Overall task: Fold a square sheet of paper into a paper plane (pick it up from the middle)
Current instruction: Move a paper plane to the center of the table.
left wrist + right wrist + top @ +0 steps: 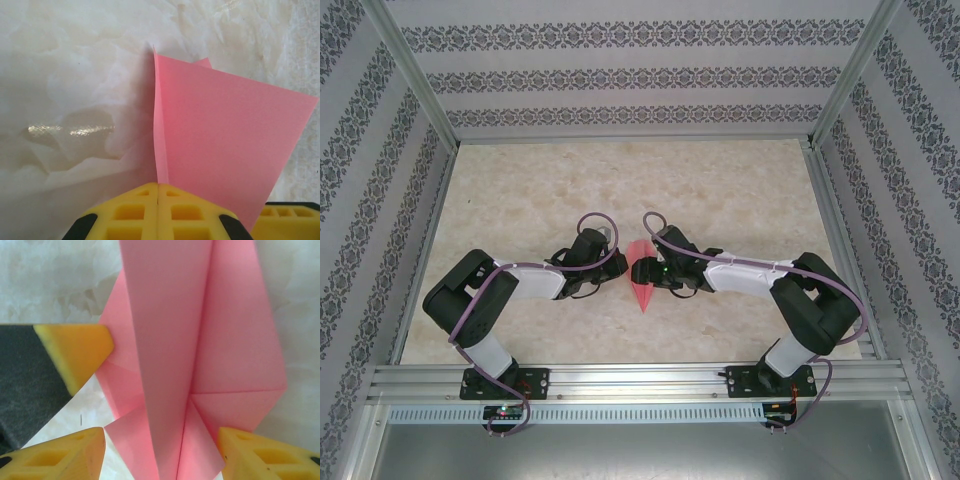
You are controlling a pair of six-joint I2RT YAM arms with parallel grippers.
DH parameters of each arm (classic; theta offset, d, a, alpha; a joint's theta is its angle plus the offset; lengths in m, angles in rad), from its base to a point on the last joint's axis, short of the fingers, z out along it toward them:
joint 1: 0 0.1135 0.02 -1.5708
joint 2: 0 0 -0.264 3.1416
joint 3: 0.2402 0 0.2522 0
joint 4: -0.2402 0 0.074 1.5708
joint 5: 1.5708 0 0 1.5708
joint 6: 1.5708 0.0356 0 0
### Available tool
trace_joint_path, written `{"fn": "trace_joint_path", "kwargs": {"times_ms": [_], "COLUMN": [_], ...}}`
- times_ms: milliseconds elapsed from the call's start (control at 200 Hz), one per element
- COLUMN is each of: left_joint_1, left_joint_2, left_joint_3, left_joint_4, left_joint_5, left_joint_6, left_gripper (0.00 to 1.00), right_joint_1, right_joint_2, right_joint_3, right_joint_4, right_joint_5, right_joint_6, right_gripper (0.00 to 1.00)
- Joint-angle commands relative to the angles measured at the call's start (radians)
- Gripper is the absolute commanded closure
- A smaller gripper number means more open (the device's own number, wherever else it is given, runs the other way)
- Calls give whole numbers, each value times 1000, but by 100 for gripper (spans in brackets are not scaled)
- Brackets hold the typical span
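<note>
A slim, pointed paper plane [642, 292] of salmon-pink matte paper is seen in the top view near the middle of the pale marbled bench [720, 190], with its sharp tip turned toward 6 o'clock. It is met from 9 o'clock by the left gripper [613, 272] and from 3 o'clock by the right gripper [645, 270].

In the left wrist view the yellow fingers [130, 212] are pressed together. A folded edge of the plane [225, 135] is pinched between them, so the paper rises from the fingertips toward 12 o'clock.

In the right wrist view the right gripper [161, 435] is spread, with one yellow finger at each side of the plane [170, 340] (whether they touch the paper cannot be told). The paper's edge at 9 o'clock is touched by the left gripper's yellow fingertip [75, 347].
</note>
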Motion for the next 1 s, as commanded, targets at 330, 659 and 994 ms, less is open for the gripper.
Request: {"fn": "trace_joint_path", "kwargs": {"times_ms": [330, 659, 994], "left_joint_1": [16, 15, 17], "left_joint_2": [12, 6, 3], "left_joint_3": [1, -2, -3], "left_joint_4": [10, 33, 29], "left_joint_5": [14, 45, 46], "left_joint_6": [-6, -9, -7], "left_gripper": [100, 100, 100], "right_joint_1": [36, 60, 64], "right_joint_2": [-11, 49, 64], "right_joint_3": [-18, 25, 47], "right_joint_4": [48, -17, -39], "right_joint_5": [-19, 51, 71], "right_joint_6": [40, 6, -6], "right_gripper": [51, 49, 47]}}
